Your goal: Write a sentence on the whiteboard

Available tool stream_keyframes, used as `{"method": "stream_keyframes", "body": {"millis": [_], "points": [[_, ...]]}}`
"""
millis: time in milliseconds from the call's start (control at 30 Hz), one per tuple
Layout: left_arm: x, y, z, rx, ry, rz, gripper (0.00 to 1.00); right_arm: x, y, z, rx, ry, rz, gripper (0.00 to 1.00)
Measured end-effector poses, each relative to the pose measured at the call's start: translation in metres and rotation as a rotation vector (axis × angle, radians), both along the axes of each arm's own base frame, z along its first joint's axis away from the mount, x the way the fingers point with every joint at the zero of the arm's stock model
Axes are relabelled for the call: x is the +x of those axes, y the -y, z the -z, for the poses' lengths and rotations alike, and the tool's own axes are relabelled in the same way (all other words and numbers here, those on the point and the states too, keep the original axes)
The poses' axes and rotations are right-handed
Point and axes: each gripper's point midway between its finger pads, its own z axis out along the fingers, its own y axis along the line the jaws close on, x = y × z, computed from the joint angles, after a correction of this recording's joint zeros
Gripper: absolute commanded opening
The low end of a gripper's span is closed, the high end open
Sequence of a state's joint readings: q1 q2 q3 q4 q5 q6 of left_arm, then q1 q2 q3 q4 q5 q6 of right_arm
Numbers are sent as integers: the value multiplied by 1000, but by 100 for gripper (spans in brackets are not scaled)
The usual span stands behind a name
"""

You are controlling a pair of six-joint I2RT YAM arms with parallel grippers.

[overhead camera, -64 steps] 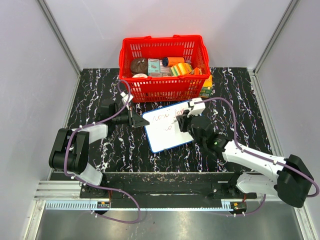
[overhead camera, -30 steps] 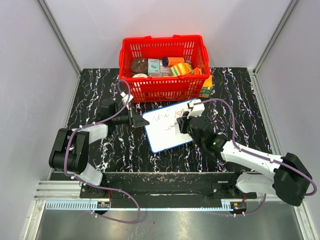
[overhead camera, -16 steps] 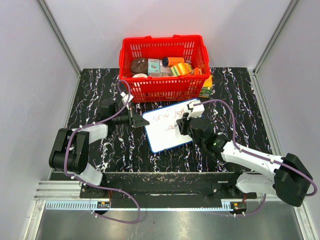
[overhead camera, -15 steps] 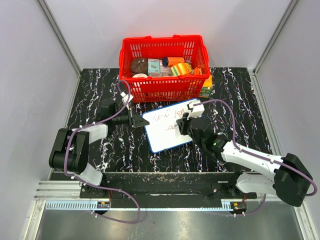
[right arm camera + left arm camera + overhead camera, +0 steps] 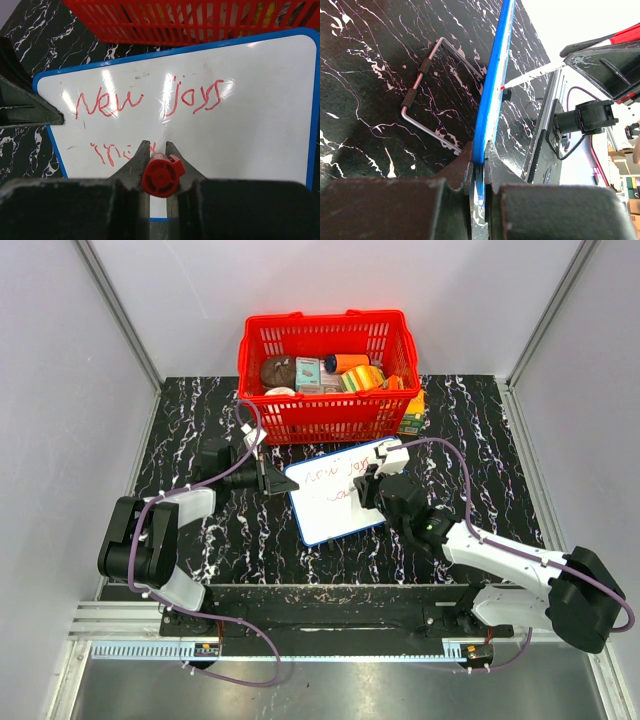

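Your right gripper (image 5: pixel 157 145) has its fingers clamped on a red marker (image 5: pixel 161 176), which you see end-on, its tip pointing down and away at the whiteboard (image 5: pixel 260 115). The tip sits at the right-hand end of the second line of the sentence (image 5: pixel 145 100). The top line reads roughly "New joys", and below it only a few letters are down, all lying left of the fingers. Bare white runs off to the right of the tip, along the whiteboard's long axis, so judge the next strokes as heading that way, with the writing staying level under the top line.

Your left gripper (image 5: pixel 479 155) is closed on the blue rim at the whiteboard's left short edge, one finger above and one below. The left wrist camera looks along that edge, and the whiteboard looks tilted up off the table (image 5: pixel 200 420), though you can't be sure how far. The right arm does the writing, while the left arm only holds.

Just beyond the whiteboard's far edge stands the red basket (image 5: pixel 322 420), filled with small boxes, a round brown item and an orange one. A few more boxes sit outside by its right corner.
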State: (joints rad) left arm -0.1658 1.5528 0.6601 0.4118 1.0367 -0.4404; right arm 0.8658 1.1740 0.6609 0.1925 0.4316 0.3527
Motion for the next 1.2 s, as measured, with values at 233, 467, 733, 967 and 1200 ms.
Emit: {"method": "stream_keyframes", "body": {"millis": [233, 467, 733, 967, 1200], "points": [[0, 0, 0, 0, 0, 0, 0, 3, 3, -4, -11, 17, 19, 0], [0, 0, 0, 0, -1, 0, 0, 4, 4, -5, -16, 23, 25, 0], [0, 0, 0, 0, 0, 0, 0, 6, 7, -6, -21, 29, 40, 0], [0, 0, 0, 0, 0, 0, 0, 6, 7, -7, -20, 31, 40, 0], [0, 0, 0, 0, 0, 0, 0, 5, 7, -6, -21, 27, 37, 0]]}}
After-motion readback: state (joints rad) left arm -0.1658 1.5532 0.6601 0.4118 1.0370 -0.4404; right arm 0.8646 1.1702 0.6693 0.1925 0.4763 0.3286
